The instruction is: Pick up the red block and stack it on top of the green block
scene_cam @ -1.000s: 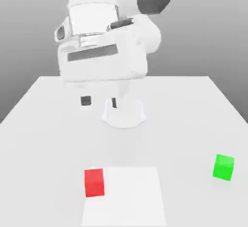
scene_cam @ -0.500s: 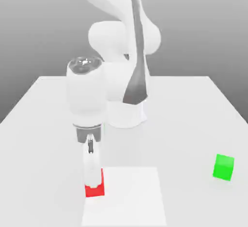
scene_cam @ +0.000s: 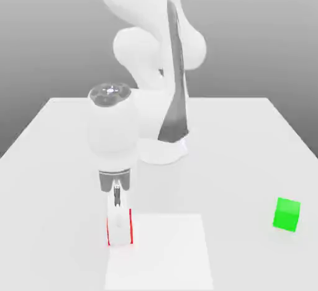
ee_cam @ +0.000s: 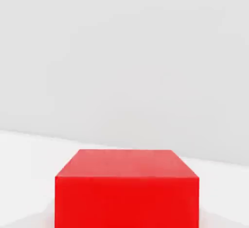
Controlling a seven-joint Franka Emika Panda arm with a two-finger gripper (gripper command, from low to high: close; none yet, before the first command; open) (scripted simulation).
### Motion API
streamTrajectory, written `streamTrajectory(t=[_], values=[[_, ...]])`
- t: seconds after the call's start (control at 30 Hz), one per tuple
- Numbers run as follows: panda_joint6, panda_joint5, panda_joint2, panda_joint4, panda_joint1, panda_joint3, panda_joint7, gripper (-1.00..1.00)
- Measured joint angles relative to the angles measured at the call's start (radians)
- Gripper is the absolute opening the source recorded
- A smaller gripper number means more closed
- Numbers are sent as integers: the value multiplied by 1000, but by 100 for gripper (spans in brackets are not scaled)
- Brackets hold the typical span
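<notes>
The red block (scene_cam: 120, 244) is held just above the white table (scene_cam: 248, 147) near its front edge, toward the exterior view's left, at the left edge of a paler square patch (scene_cam: 164, 249). The gripper (scene_cam: 120, 228) points straight down over it, its 2 fingers closed on the block's sides, so only thin red strips show beside them. The green block (scene_cam: 286, 214) rests well apart, near the table's right edge. In the hand view the red block (ee_cam: 127, 188) looms close.
</notes>
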Motion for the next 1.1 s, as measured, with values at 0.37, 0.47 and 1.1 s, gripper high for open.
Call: streamTrajectory(t=[0.37,0.47,1.1], values=[[-100,8,-67,28,221,143,-413,-100],[-117,9,-71,41,290,185,-549,-100],[-31,-170,98,110,620,311,-1046,100]])
